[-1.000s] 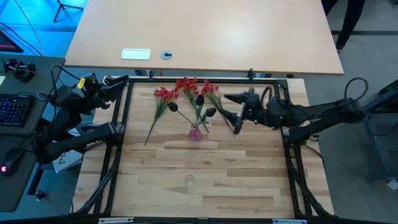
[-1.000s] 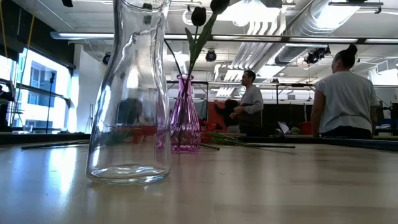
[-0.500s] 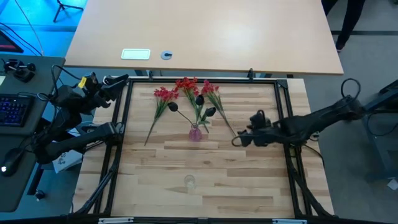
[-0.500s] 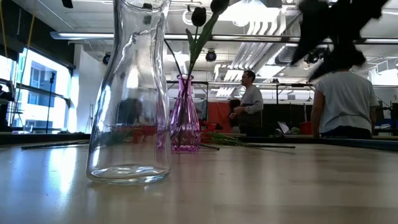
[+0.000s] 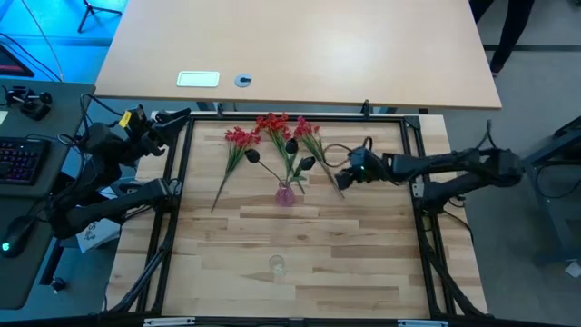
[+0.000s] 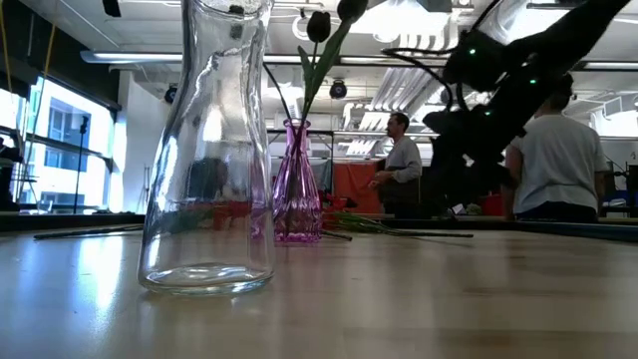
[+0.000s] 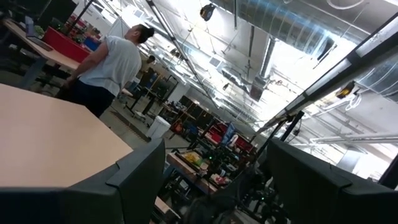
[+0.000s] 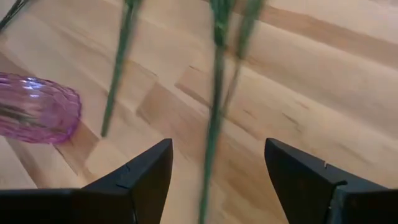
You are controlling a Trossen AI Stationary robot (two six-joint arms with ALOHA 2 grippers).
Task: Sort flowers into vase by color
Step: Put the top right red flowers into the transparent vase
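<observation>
The right gripper (image 5: 340,179) hangs low over the pale wooden plank counter (image 5: 300,245), its two dark fingers (image 8: 146,180) spread apart with a thin green flower stem (image 8: 214,134) running up between them; nothing is pinched. That stem belongs to the rightmost bunch of small red blossoms (image 5: 307,130), lying flat just beside the gripper. More red-blossomed, green-stemmed flowers (image 5: 241,138) lie fanned across the far part of the counter. A small pink ribbed glass vase (image 5: 285,193) stands near the gripper, holding three dark tulip-like flowers (image 6: 319,25). A clear glass carafe-shaped vase (image 6: 207,150) stands empty, well apart toward the near edge. The left gripper (image 5: 172,119) waits off the counter's far left corner, its fingers (image 7: 134,180) spread and empty.
</observation>
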